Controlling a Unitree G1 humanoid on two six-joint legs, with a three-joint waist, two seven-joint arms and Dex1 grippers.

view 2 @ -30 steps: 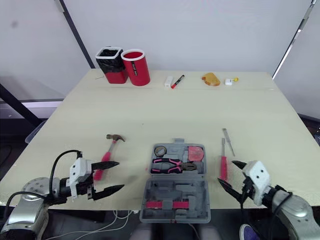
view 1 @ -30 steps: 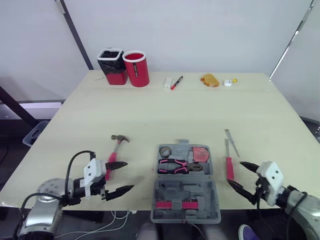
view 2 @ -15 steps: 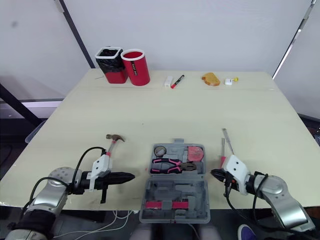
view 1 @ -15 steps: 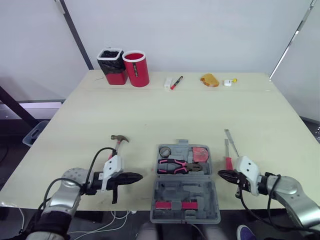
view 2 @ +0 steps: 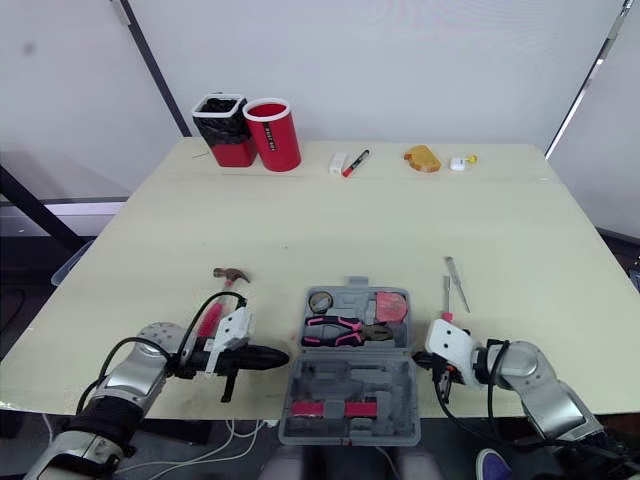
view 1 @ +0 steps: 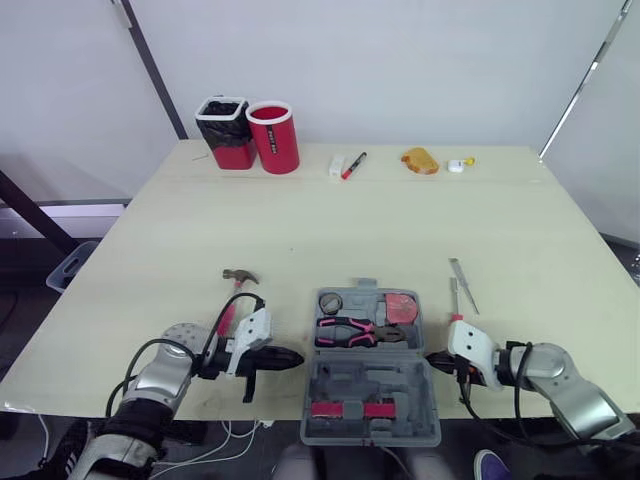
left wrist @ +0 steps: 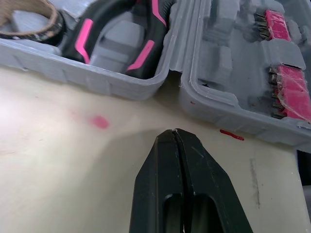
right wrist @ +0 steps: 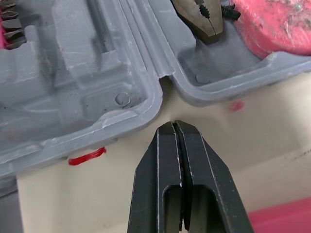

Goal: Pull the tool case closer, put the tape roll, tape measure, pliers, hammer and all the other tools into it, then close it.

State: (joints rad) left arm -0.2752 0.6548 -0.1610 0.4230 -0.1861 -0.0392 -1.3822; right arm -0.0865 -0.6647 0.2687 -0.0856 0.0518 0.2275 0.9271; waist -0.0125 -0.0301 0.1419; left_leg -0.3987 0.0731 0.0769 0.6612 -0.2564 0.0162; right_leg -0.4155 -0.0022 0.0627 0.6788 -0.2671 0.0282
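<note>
Jaws on both sides are pressed together with nothing between them. Your left gripper (left wrist: pixel 173 132) lies low over the table (view 1: pixel 400 220), its tip just short of the left wall of the open grey tool case (view 1: pixel 330 385), level with the hinge. Your right gripper (right wrist: pixel 173 123) points at the same hinge from the right, near but not touching. The case sits at the table's near edge, between the two grippers. Its far half holds the pink-handled pliers (view 1: pixel 355 333), the tape roll (view 1: pixel 331 303) in the left corner and the red tape measure (view 1: pixel 402 308) in the right corner. The near half holds a strip of pink bits (view 1: pixel 345 409). The hammer (view 1: pixel 238 278) lies on the table left of the case, its handle partly hidden behind your left arm. A screwdriver (view 1: pixel 453 296) and a thin metal tool (view 1: pixel 464 287) lie to the right of the case.
</note>
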